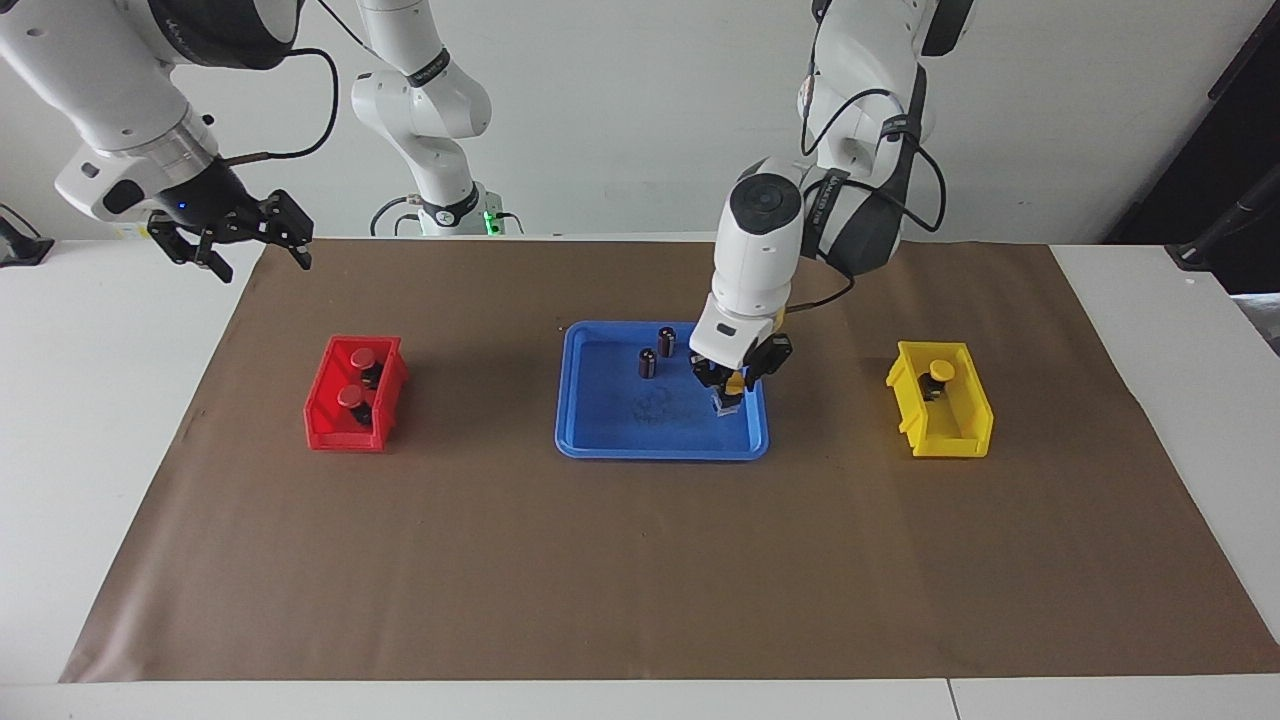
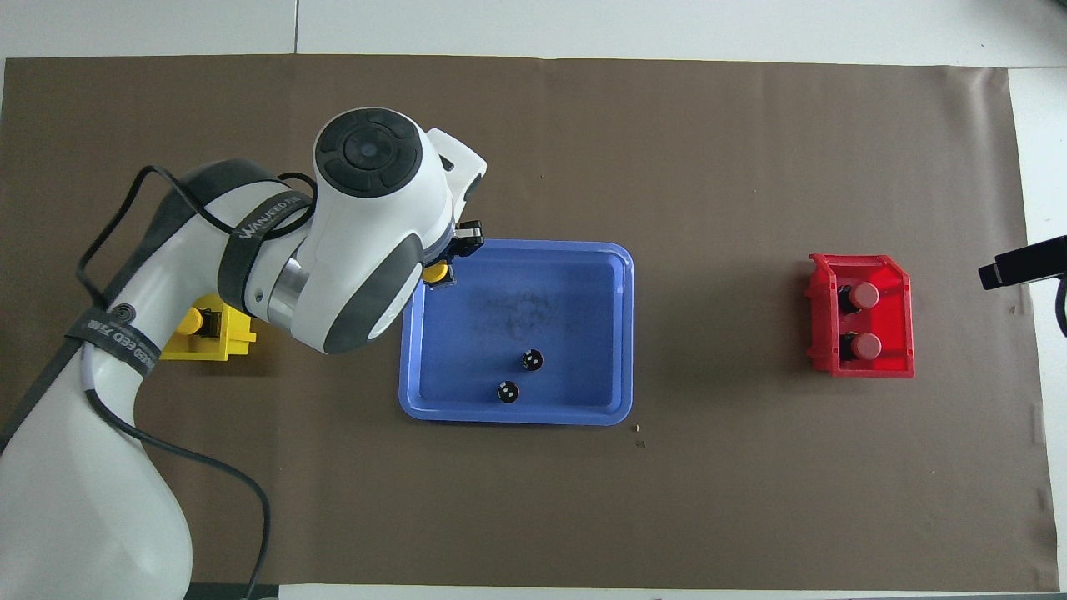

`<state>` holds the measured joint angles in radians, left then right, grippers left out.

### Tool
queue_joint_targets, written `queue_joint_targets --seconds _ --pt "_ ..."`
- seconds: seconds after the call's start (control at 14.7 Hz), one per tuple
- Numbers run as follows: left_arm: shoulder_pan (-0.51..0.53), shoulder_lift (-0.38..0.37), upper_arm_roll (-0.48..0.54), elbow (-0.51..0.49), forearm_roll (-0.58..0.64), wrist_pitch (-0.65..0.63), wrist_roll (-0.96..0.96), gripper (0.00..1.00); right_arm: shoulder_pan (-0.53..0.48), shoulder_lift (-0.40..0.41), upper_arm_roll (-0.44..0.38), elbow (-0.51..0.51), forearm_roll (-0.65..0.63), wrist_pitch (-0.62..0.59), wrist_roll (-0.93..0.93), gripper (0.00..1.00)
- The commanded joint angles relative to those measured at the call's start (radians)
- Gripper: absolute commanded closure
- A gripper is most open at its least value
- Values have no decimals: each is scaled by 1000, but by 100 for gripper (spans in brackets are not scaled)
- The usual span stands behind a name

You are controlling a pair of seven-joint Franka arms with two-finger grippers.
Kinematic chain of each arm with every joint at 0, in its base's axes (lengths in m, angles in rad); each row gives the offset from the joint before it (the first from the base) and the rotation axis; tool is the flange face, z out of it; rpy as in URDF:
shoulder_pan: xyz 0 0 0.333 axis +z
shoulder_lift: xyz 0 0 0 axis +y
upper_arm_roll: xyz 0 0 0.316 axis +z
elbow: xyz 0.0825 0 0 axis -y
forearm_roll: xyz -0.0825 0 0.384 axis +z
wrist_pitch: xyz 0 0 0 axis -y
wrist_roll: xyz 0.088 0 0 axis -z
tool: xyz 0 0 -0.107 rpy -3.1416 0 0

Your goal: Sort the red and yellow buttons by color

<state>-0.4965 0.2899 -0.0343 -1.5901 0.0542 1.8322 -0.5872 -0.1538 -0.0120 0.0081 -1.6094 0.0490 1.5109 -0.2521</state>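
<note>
One yellow button (image 1: 733, 383) was clamped in the left hand (image 1: 730, 392) above the blue tray (image 1: 600, 440); the yellow bin (image 1: 962, 430) lay toward the left arm's end. The right hand (image 1: 232, 238), fingers apart, was raised beside the red bin (image 1: 325, 425).
</note>
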Motion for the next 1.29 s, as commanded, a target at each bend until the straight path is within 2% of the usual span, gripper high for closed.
queue_joint_targets --seconds 0.0,0.27,0.61,0.89,1.23 --pt "137 -55 -4 -10 12 -80 209 98 9 20 9 31 -26 0 72 0" --pt "310 -74 -4 -30 13 -82 462 98 43 9 12 23 -72 -5 79 0" --pt "429 -101 1 -103 16 -39 645 98 51 9 9 32 -69 34 79 0" --pt "461 -153 1 -241 19 93 708 98 49 7 7 32 -74 49 89 0" --pt "487 -181 1 -336 19 206 750 98 65 12 4 36 -94 48 140 0"
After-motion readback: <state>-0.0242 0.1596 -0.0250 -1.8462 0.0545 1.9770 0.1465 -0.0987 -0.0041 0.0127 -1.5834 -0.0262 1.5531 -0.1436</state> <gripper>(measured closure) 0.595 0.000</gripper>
